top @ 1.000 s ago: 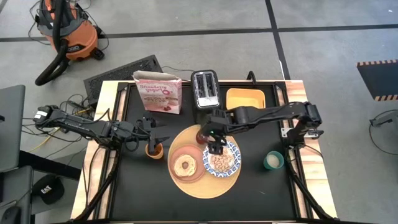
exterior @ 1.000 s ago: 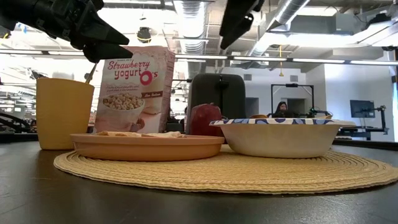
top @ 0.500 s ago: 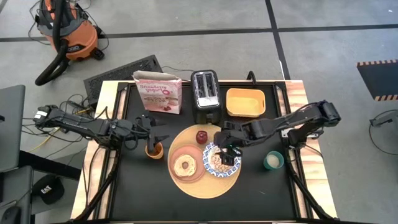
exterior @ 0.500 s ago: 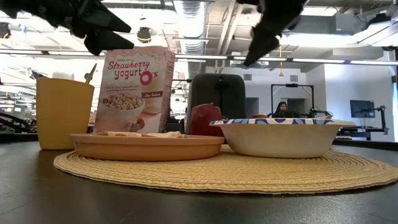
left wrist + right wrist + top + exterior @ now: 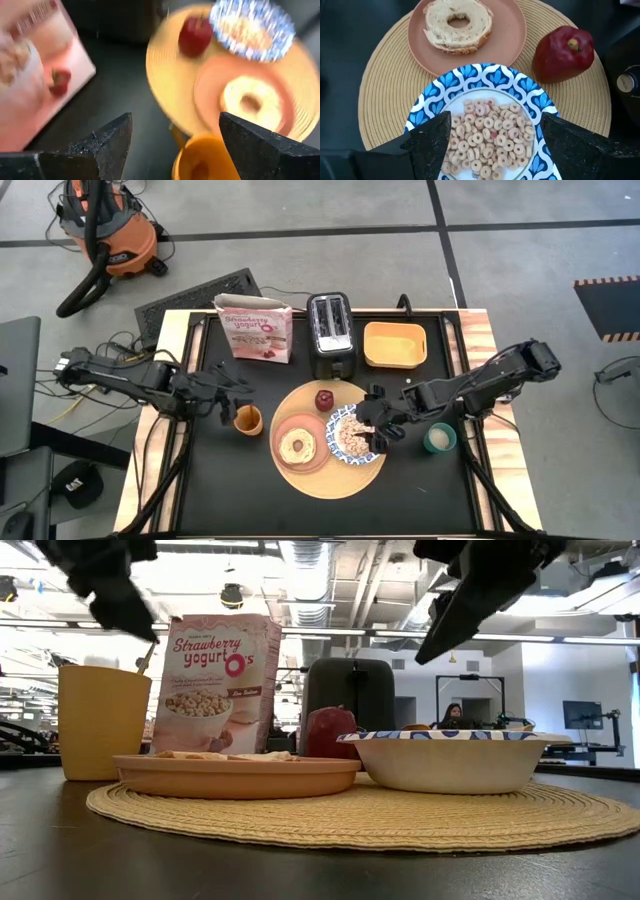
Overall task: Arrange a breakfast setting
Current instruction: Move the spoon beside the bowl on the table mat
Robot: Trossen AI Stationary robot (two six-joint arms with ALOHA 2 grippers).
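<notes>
- Right pincer (image 5: 378, 430): fingers spread, holding nothing, poised over the right rim of the blue-and-white dish (image 5: 352, 434); in the low view it hangs above that dish (image 5: 447, 760), clear of it.
- Blue-and-white dish: directly beneath the right pincer, on the right part of the round woven board (image 5: 325, 476); cereal (image 5: 489, 136) lies in it.
- Red apple (image 5: 325, 399): on the board just past the dish from the right pincer, near the toaster side; upright, beside the dish rim in the right wrist view (image 5: 563, 54).
- Salmon-pink plate (image 5: 281, 430): on the left part of the board, beside the dish; a round toasted bread (image 5: 297, 447) with a centre hole lies on it.
- Left pincer (image 5: 226, 399): fingers spread, empty, above the desk (image 5: 230, 480) just left of and behind the yellow cup (image 5: 248, 420), which stands off the board's left edge.
- Slim golden spoon (image 5: 146, 657): its handle rises from the yellow cup in the low view.
- Cereal box (image 5: 255, 328), black toaster (image 5: 331, 330) and yellow tray (image 5: 394, 345): along the far edge of the desk, well apart from both pincers.
- Teal cup (image 5: 438, 439): on the desk to the right of the right pincer.
</notes>
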